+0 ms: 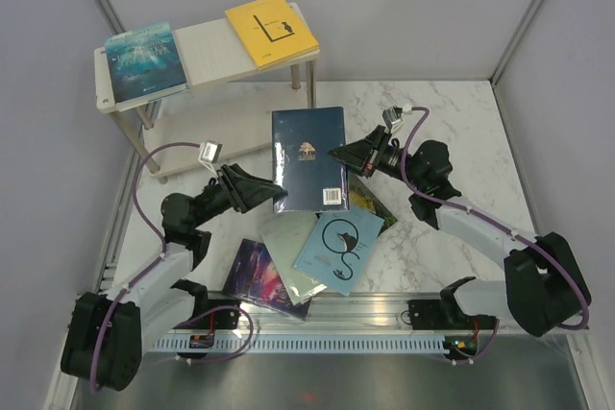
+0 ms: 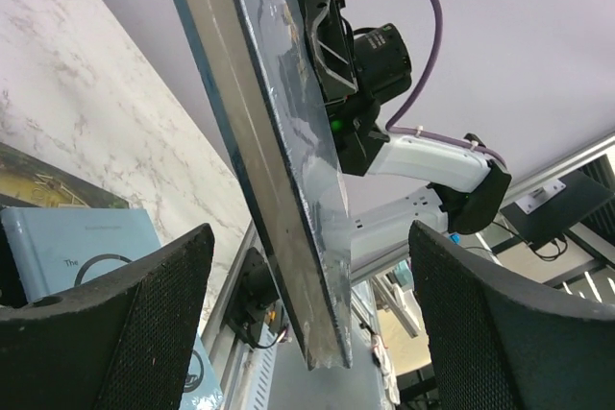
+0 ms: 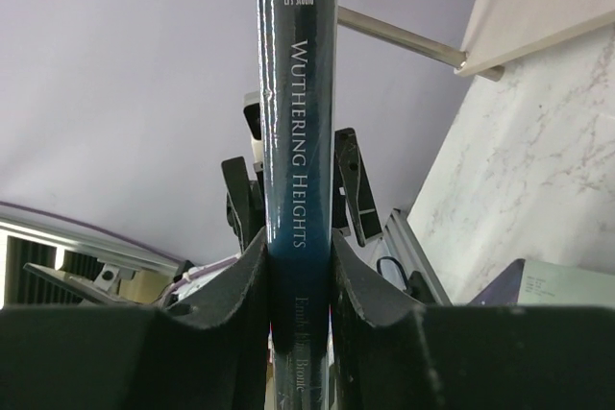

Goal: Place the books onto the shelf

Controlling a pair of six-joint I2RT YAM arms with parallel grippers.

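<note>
**Navy book up in the air, right side clamped, left side wide**

- My right gripper [image 1: 334, 154] is closed on the navy book [image 1: 307, 156]. In the right wrist view both fingers [image 3: 252, 285] press flat against the spine [image 3: 296, 141], one per side. Title reads "Wuthering Heights".
- My left gripper [image 1: 272, 191] is at the opposite long edge of that book. Jaws wide. In the left wrist view the book's page edge [image 2: 269, 160] runs between the two fingers [image 2: 144, 324] with clear gaps on both sides, no contact.
- Book is off the table [image 1: 452, 132], back cover and barcode facing the top camera, between my two arms, in front of the shelf [image 1: 207, 50].
- Shelf top board: teal book [image 1: 144, 62] lies flat at the left end, yellow book [image 1: 271, 30] flat at the right end, bare board between them.
- On the table under and near the held book, an overlapping pile: light blue book [image 1: 338, 249], purple galaxy book [image 1: 258, 274], a pale one [image 1: 291, 242] between those two, a green-gold one [image 1: 370, 201] partly hidden below my right gripper.
</note>
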